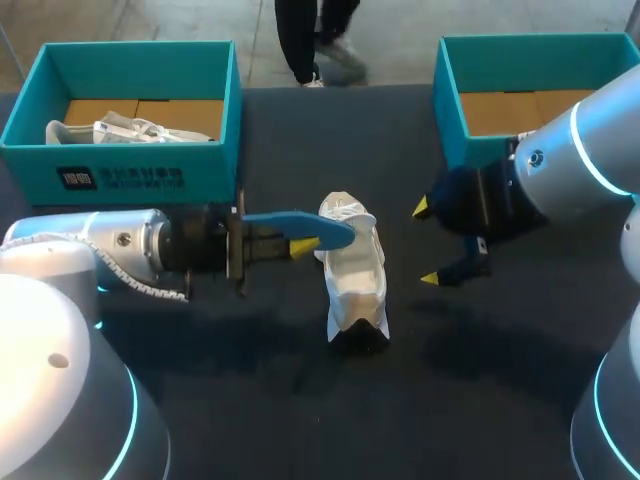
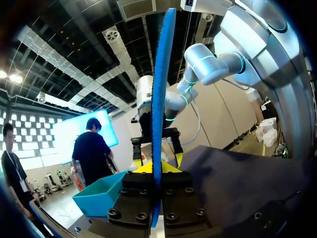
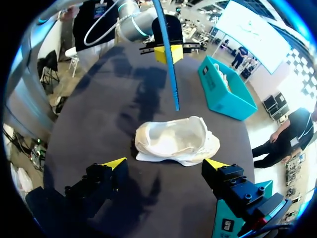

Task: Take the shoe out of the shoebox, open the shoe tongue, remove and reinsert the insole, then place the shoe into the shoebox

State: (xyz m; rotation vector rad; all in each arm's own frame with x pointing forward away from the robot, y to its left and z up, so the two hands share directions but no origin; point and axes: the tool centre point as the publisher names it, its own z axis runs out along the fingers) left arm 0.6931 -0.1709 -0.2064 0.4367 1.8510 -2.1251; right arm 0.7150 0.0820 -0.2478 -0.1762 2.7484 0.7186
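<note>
A white shoe (image 1: 355,270) lies on the dark table's middle, its opening up. My left gripper (image 1: 296,240) is shut on a blue insole (image 1: 305,226), whose free end reaches over the shoe's upper end. In the left wrist view the insole (image 2: 159,99) stands edge-on between the yellow tips of my left gripper (image 2: 153,167). My right gripper (image 1: 426,243) hangs open just right of the shoe, holding nothing. From the right wrist, the shoe (image 3: 173,139) lies ahead of my open right gripper (image 3: 165,163), with the insole (image 3: 168,54) hanging above its far side.
A teal shoebox (image 1: 130,165) at the back left holds another white shoe (image 1: 130,130). A second teal shoebox (image 1: 450,110) at the back right shows only its cardboard floor. Bare dark table lies in front of the shoe.
</note>
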